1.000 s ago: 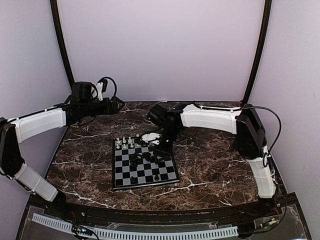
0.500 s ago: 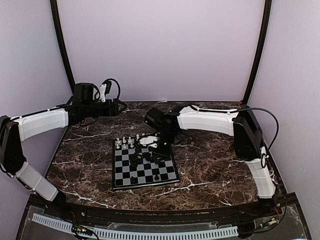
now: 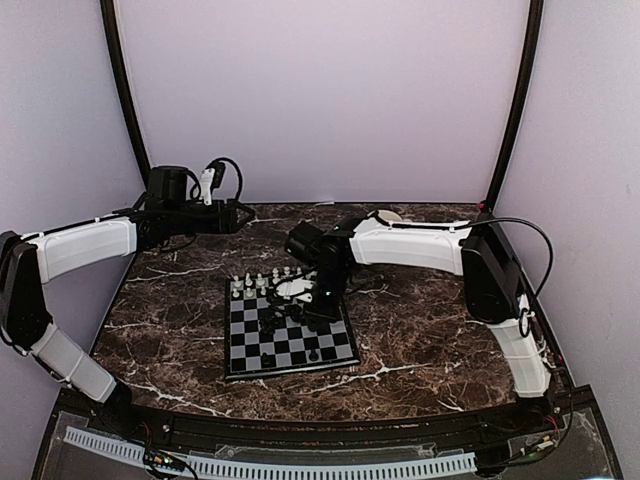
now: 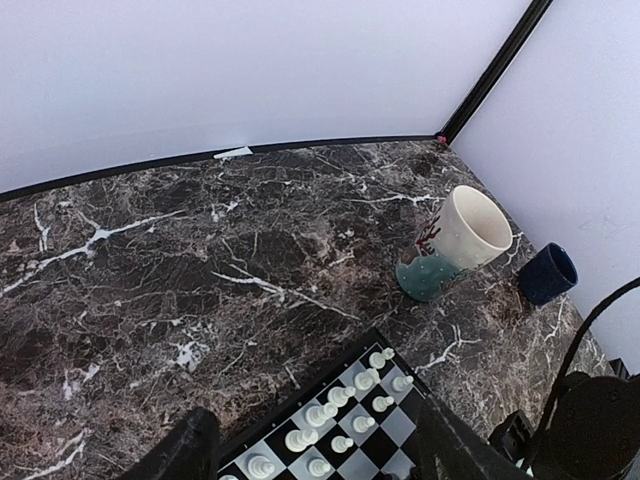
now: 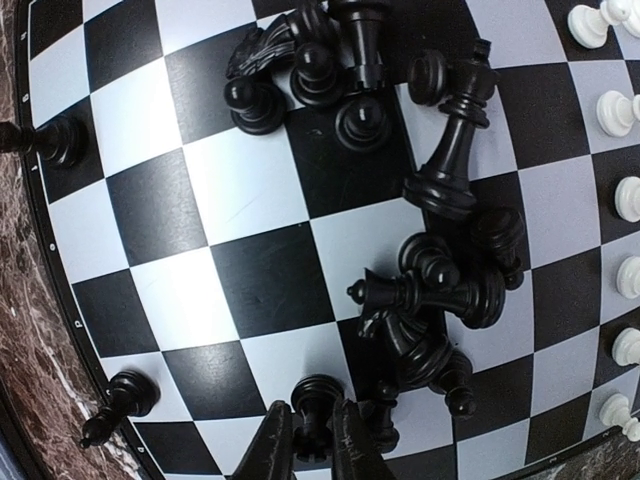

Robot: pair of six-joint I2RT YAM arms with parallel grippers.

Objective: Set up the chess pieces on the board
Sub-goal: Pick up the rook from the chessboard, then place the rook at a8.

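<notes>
Right gripper (image 5: 310, 447) pinches a glossy, round-headed black pawn (image 5: 317, 396) near the edge of the checkered board (image 5: 250, 282), beside tumbled black chess pieces (image 5: 440, 290); left gripper (image 4: 318, 447) hangs spread above the veined marble tabletop (image 4: 200, 250)

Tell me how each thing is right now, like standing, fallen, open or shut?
board: flat on the table
white pieces: standing in rows at one board edge
black pieces: mostly fallen in a heap mid-board
right gripper: shut on the black pawn
black pawn: upright between its fingers
left gripper: open, empty
cream mug: upright
</notes>
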